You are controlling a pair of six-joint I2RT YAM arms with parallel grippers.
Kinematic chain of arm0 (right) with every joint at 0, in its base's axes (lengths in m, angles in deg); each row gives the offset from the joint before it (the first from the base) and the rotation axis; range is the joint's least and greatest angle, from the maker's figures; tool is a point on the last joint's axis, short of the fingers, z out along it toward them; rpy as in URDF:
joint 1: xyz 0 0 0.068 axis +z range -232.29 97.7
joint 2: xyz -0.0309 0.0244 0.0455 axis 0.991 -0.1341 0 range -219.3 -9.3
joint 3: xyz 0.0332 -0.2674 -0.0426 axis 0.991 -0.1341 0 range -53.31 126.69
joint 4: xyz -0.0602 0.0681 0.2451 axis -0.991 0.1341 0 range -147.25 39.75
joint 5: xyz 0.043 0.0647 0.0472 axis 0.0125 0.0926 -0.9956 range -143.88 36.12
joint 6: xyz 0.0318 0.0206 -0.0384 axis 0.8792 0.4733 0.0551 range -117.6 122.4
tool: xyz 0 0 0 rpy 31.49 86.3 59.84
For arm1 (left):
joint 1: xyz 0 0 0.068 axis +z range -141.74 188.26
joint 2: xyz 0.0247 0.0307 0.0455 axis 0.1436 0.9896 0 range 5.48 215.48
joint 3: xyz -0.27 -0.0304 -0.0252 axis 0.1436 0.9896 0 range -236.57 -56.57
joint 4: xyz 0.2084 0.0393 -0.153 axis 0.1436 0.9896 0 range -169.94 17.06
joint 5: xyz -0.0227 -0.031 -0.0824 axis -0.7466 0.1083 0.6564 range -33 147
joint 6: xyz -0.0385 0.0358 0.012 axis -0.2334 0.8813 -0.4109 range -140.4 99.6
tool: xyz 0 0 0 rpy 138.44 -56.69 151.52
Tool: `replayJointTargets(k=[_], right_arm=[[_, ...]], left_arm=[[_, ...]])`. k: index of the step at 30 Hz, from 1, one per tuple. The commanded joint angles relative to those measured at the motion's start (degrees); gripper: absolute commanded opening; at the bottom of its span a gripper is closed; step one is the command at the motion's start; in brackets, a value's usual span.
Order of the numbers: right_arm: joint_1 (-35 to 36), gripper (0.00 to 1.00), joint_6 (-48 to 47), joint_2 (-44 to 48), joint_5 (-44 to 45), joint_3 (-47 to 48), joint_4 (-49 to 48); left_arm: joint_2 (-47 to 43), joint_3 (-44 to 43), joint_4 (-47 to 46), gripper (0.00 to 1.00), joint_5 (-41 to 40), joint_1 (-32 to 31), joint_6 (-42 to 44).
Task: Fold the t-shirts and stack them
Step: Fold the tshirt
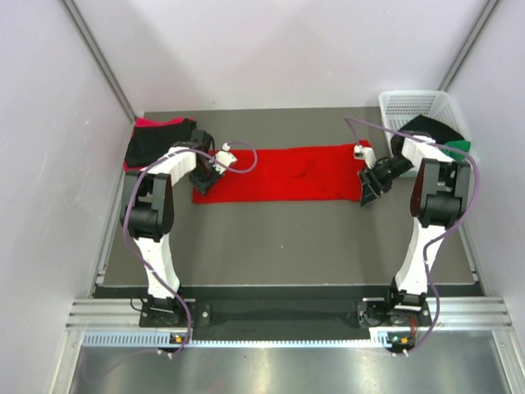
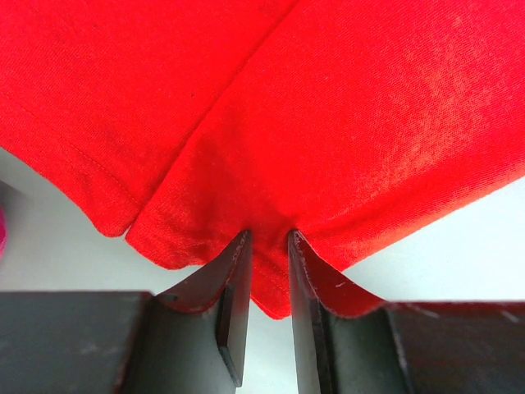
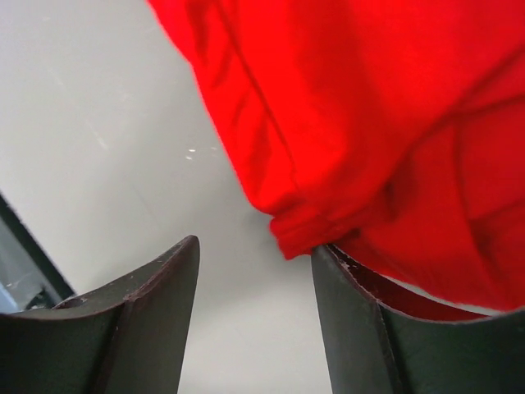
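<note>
Left tool (image 2: 268,242) straddles red t-shirt (image 2: 328,123) corner (right tool (image 3: 254,246) open)

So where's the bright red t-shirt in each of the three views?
Top external: red t-shirt lies as a strip across the table.
Left wrist: fills the top, corner between the jaws.
Right wrist: upper right, hem by one jaw.
Shared landmark: that table under it.
</note>
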Motion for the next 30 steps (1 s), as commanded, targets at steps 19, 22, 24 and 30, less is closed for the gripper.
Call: replayJointTargets(k=[19,22,24,30], right_arm=[[-0.4,0.28,1.82,2.76,4.06,-0.39,-5.69],[-0.31,0.22,2.25,2.23,3.98,-0.22,-5.78],[-0.31,0.17,2.6,1.88,3.72,-0.13,-5.96],[-0.48,0.01,3.92,2.75,5.63,-0.65,-7.36]], left_arm=[[2.93,-1.42,-2.93,0.29,-1.84,1.22,1.07],[3.1,-1.33,-3.11,0.29,-1.84,1.48,1.16],[3.19,-1.24,-3.28,0.29,-1.84,1.48,1.25],[3.28,-1.07,-3.28,0.29,-1.75,1.83,1.6]])
